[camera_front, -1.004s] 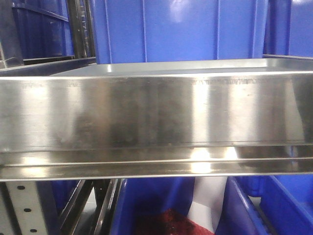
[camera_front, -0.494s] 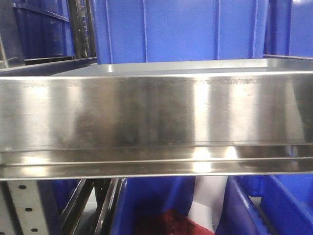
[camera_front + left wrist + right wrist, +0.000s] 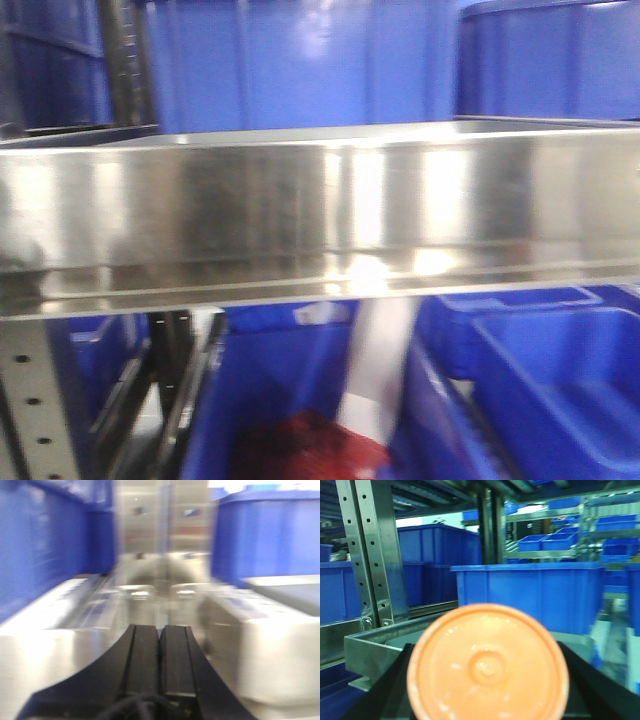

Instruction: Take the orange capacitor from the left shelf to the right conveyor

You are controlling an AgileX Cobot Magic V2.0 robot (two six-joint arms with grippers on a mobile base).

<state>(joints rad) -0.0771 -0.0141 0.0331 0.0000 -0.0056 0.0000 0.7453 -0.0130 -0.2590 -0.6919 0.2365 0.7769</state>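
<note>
**Capacitor held in the right pincer, at the shelf**

In the right wrist view the orange capacitor (image 3: 487,665) fills the foreground, its flat end towards the camera. It is pinched between the dark fingers of the right pincer (image 3: 487,692). Behind it lies the steel shelf (image 3: 375,647), then a perforated upright (image 3: 370,555) on the left and a blue bin (image 3: 530,595) beyond. The left pincer (image 3: 160,647), blurred, is pressed together and holds nothing

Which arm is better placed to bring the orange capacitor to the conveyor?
Right. The orange capacitor sits in the right gripper, seemingly held, close to the wrist camera. The left gripper is shut and holds nothing.
</note>
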